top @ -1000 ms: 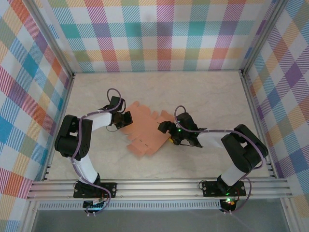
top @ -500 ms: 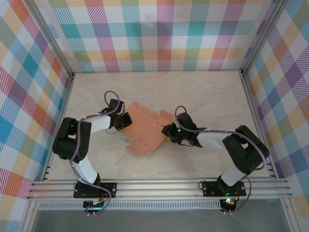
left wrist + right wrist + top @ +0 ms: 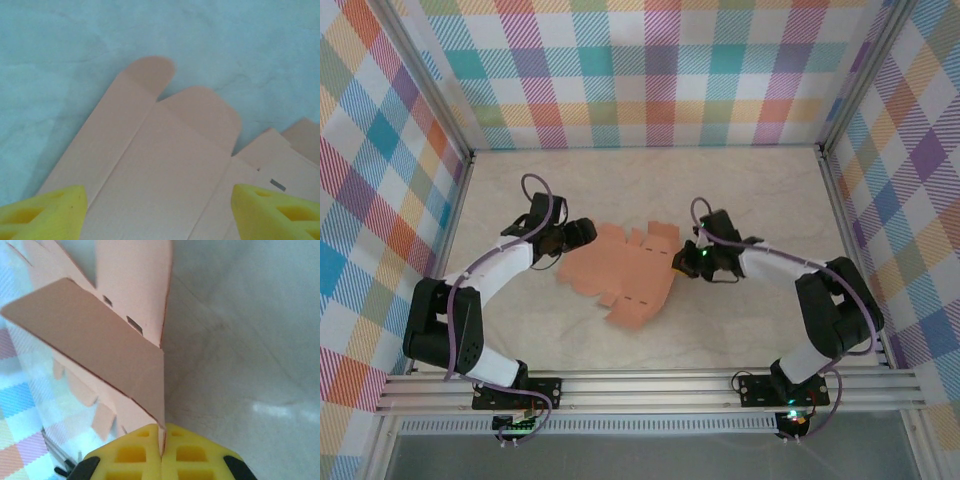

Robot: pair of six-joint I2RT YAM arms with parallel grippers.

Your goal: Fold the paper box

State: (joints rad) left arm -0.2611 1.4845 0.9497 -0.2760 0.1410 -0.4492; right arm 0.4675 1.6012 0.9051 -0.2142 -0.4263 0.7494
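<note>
clamping the paper box [image 3: 625,280] by its 3 o'clock edge, your right end effector [image 3: 686,262] tilts that side up off the bench [image 3: 750,190], likely to start a crease; your left end effector [image 3: 580,232] hovers, fingers apart, over the 9 o'clock end, ready to pin it.
</note>
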